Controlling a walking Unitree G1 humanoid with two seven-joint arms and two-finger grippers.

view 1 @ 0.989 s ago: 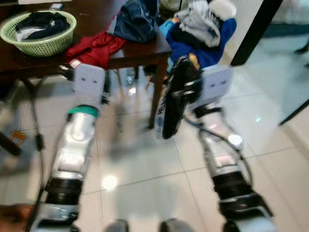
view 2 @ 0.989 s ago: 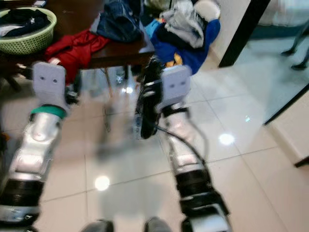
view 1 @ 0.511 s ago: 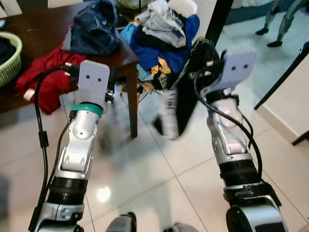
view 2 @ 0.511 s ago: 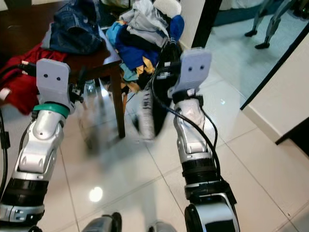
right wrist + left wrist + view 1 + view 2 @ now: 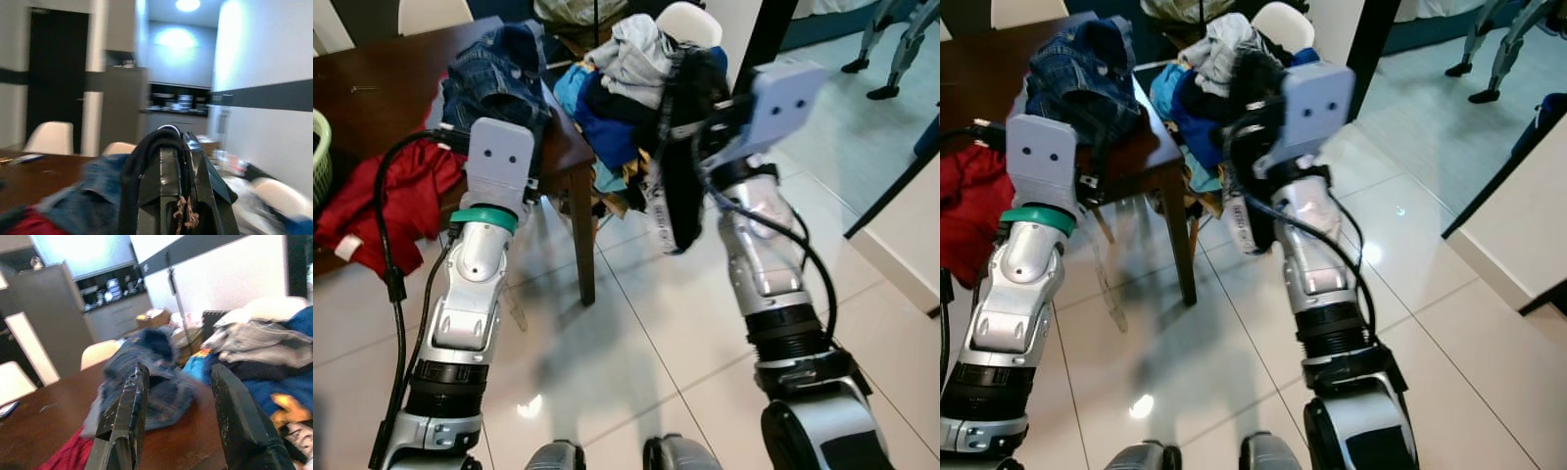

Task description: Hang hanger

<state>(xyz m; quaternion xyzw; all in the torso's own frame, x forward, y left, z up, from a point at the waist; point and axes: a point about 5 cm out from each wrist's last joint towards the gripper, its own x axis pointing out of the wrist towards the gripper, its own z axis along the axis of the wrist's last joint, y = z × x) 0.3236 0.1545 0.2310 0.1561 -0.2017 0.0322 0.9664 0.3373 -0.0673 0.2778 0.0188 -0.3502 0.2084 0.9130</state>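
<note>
So the right claw (image 5: 183, 196) is clamped tight on a black garment with a pale patterned edge (image 5: 677, 186), which seems to be on a thin hanger (image 5: 168, 129); in the right wrist view you can see a curved metal bit poking up just above the fingers, but it's too blurry to say much more. The garment hangs off the claw out in front of the robot, above the white tiled floor (image 5: 636, 343), just beside the corner of the dark brown wooden bench (image 5: 382, 78). The left claw (image 5: 176, 401) has its two black fingers (image 5: 124, 421) spread apart with nothing between them, held up near the bench edge and pointing across the top of it. Right ahead of that claw on the bench is a crumpled pair of blue denim jeans (image 5: 499, 69), and next to that, draped over the near edge, a red cloth (image 5: 382, 196). Off the bench corner there's a big pile of mixed clothes in blue, grey and white (image 5: 626, 78) heaped on what looks like a white chair (image 5: 690, 20). A green woven basket (image 5: 321, 147) peeks in at the far left of the bench. A white chair back (image 5: 433, 14) stands behind the bench too.
</note>
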